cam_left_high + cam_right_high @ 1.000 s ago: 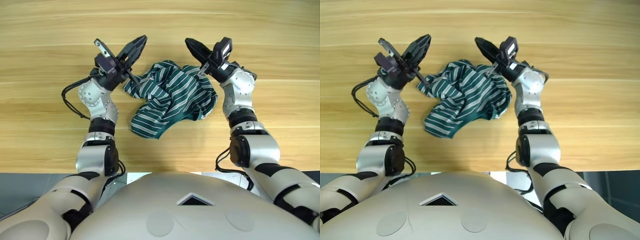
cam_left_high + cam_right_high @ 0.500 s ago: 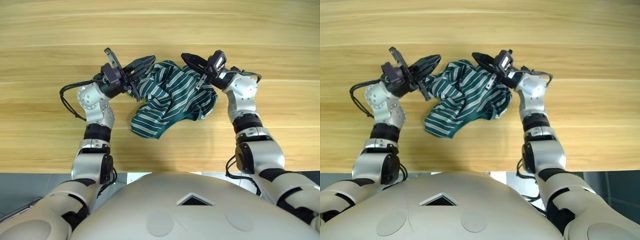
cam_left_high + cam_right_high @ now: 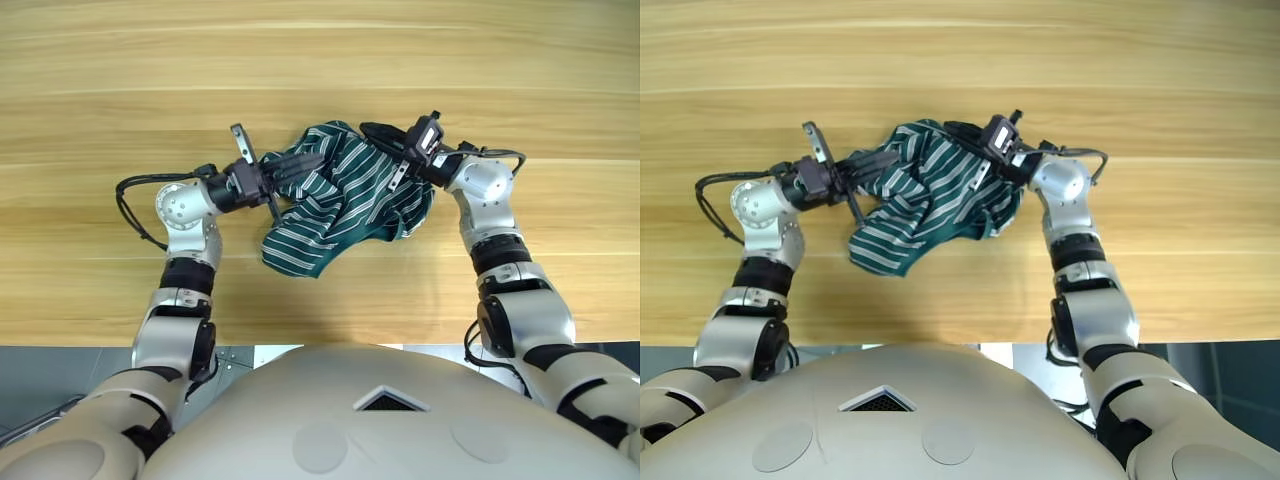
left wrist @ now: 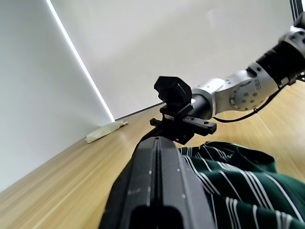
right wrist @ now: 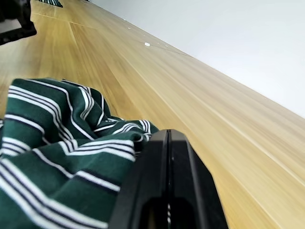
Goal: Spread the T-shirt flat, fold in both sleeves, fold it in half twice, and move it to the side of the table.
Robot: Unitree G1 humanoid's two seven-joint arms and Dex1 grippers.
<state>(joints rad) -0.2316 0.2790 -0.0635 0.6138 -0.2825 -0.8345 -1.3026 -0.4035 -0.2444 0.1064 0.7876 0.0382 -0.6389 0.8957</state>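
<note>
Left end effector (image 3: 316, 159) closed, right end effector (image 3: 368, 128) closed, tips facing

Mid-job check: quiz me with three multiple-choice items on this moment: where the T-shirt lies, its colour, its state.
1. Where is the T-shirt? A) on the floor B) on the table, between the left gripper and right gripper C) hanging off the near edge
2. Its colour? A) dark green with white stripes B) plain red C) blue checks
3. Its state? A) spread flat B) folded in half C) crumpled in a heap
Answers: 1 B, a gripper sits at each side; 2 A, the stripes show clearly; 3 C, the fabric lies bunched.
</note>
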